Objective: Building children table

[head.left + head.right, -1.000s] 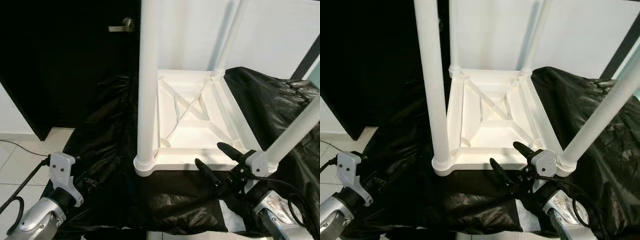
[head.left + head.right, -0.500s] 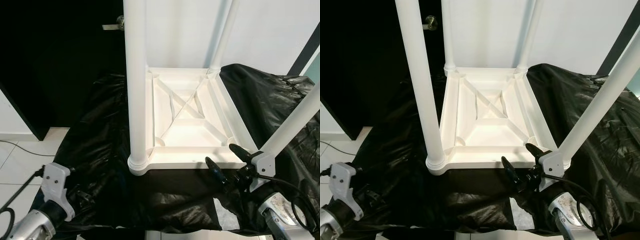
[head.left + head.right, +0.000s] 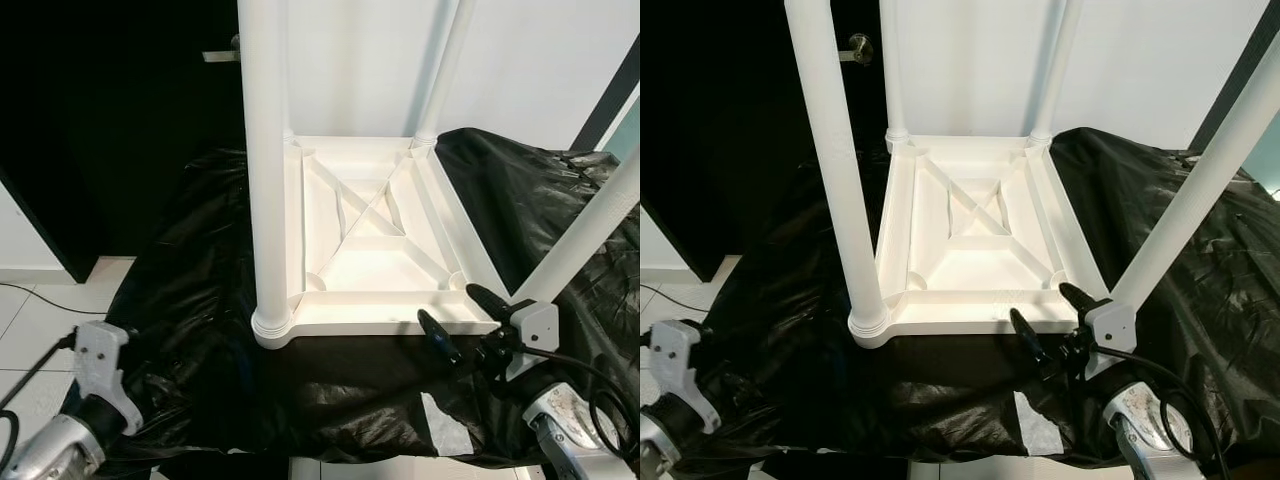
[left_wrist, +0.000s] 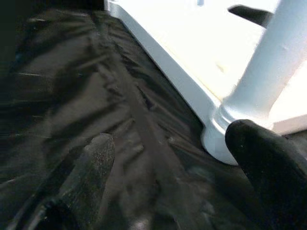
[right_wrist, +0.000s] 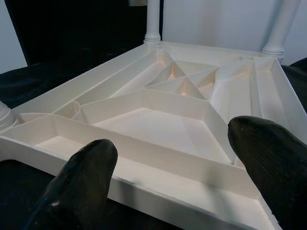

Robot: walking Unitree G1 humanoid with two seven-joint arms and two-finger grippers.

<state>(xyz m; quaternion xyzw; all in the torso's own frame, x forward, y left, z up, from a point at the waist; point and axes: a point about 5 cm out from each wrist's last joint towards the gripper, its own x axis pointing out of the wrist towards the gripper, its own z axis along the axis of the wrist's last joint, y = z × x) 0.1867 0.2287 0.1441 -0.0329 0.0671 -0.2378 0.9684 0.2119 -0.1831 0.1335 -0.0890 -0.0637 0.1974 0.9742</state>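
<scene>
Upturned white plastic table (image 3: 375, 250), likely light and rigid; right gripper (image 3: 460, 315), fingers apart, at five o'clock; grasp the rim.

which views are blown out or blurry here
Left wrist view: the white table top is overexposed, the black fingers soft and out of focus. Right wrist view: evenly lit, ribs crisp, fingers blurred. Eye views: sharp, the dark door nearly featureless.

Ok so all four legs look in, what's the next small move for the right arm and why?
Probably ease the right end effector forward to close on the table's near rim. The table lies upside down on the black sheet with four legs standing up, and the open fingers sit just short of that rim beside the near right leg, grasping nothing.
</scene>
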